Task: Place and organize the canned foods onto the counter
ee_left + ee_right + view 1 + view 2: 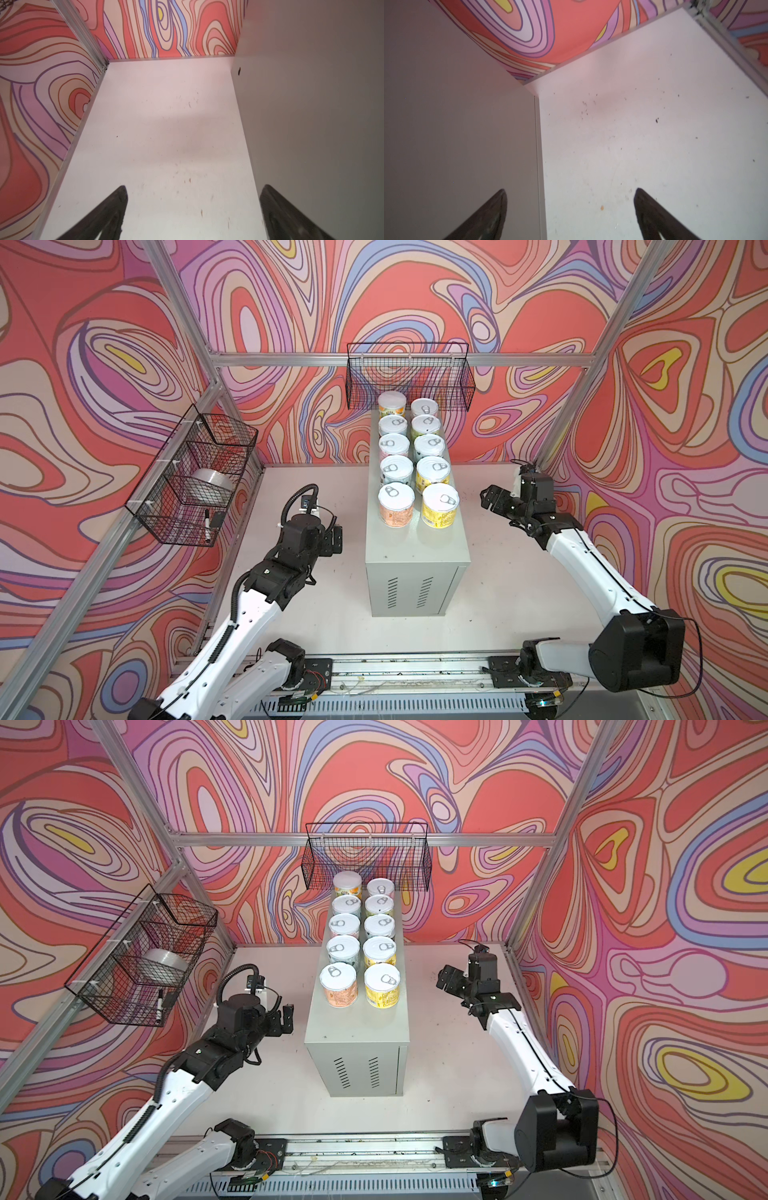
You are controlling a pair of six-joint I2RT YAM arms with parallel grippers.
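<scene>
Top views are both showing a black wire basket (409, 377) hanging on the back wall just behind the farthest cans, and a side basket (195, 472) holding a silver roll (210, 489). Ten canned foods (397, 506) are standing upright in two rows on the counter (415, 556). The left pincer (334, 539) and right pincer (490, 499) are hanging wide and empty, flanking the counter below its top; the left one is possibly almost touching its side.

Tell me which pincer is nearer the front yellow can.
Right. The right pincer hangs just beside the front yellow can; the left pincer is across the counter, beyond the neighbouring orange can.
</scene>
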